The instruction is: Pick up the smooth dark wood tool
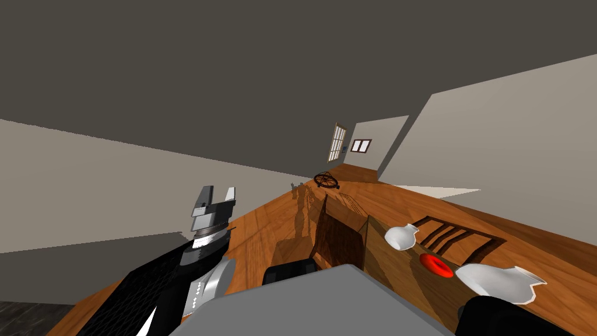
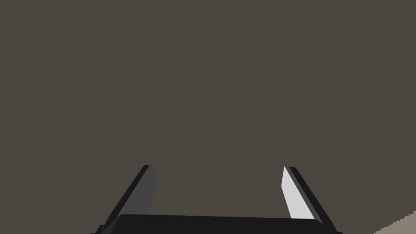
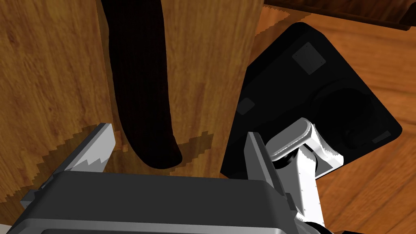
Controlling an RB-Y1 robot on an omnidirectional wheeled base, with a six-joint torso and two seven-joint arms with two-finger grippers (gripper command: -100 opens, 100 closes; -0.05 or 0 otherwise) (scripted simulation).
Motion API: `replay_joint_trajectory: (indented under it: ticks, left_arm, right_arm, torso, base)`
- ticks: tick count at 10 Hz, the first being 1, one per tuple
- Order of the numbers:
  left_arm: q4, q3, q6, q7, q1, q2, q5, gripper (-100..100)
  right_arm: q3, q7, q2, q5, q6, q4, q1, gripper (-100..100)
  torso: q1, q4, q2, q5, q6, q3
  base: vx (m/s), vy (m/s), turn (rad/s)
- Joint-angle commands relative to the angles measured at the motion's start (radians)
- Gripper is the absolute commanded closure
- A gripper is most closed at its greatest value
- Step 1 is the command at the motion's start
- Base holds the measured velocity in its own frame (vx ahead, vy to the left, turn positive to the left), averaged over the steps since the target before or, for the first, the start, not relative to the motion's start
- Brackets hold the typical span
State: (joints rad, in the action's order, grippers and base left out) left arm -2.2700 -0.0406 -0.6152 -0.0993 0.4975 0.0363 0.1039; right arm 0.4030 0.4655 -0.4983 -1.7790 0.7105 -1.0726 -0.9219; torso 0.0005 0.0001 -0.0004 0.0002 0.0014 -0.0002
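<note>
The step in hand is the approach to the grasp, and it looks nearly complete. The right gripper (image 3: 177, 130) hangs low over the wooden bench (image 3: 203, 61) with its fingers spread wide, holding nothing. The smooth dark wood tool (image 3: 140, 89) lies flat on the bench, running straight away from the gripper. Its rounded near end reaches in between the two fingers, close to the gripper's body. The tool sits off-centre in the gap, nearer one finger than the other, and I see no contact with either. The gripper's jagged shadow falls on the bench right under the fingers, which suggests the blades are close to the surface. The bench edge runs just beside the far finger, and past it lies the wooden floor (image 3: 365, 170). The next move calls for a small sideways shift to centre the tool between the fingers. Perhaps a short reach along it is also needed, so the blades press on the shaft instead of the tapering tip. Then comes a firm close and a straight lift. A smooth round shaft may slip or roll if it is pinched at its very end, so I would take hold a little further in. The left gripper (image 1: 218, 191) is raised well away from the bench, its fingers wide apart and empty, and it takes no part in this step.
</note>
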Motion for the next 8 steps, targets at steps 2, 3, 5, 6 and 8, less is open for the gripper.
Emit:
replay_joint_trajectory:
  ticks: [2, 3, 5, 6, 8]
  left_arm:
    - [0.000, 0.000, 0.000, 0.000, 0.000, 0.000, 0.000, 0]
    - [0.000, 0.000, 0.000, 0.000, 0.000, 0.000, 0.000, 0]
    - [0.000, 0.000, 0.000, 0.000, 0.000, 0.000, 0.000, 0]
    - [0.000, 0.000, 0.000, 0.000, 0.000, 0.000, 0.000, 0]
    - [0.000, 0.000, 0.000, 0.000, 0.000, 0.000, 0.000, 0]
  right_arm:
    - [-0.003, -0.003, -0.002, -0.010, -0.013, 0.016, 0.003, -100]
    - [-0.003, -0.003, -0.002, -0.011, -0.013, 0.017, 0.003, -100]
    - [-0.003, -0.003, -0.002, -0.011, -0.014, 0.018, 0.003, -100]
    - [-0.003, -0.003, -0.002, -0.011, -0.014, 0.018, 0.003, -100]
    - [-0.003, -0.003, -0.002, -0.011, -0.014, 0.018, 0.003, -100]
  torso:
    - [0.000, 0.000, 0.000, 0.000, 0.000, 0.000]
    - [-0.001, 0.000, 0.001, 0.000, 0.000, 0.000]
    - [-0.001, 0.000, 0.001, 0.000, 0.000, 0.000]
    - [0.000, 0.000, 0.000, 0.000, 0.000, 0.000]
    - [0.000, 0.000, 0.000, 0.000, 0.000, 0.000]
  base:
    - [-0.006, -0.007, 0.021]
    - [-0.017, -0.020, 0.061]
    - [-0.009, -0.010, 0.030]
    - [0.000, 0.000, 0.000]
    - [0.002, 0.002, -0.006]
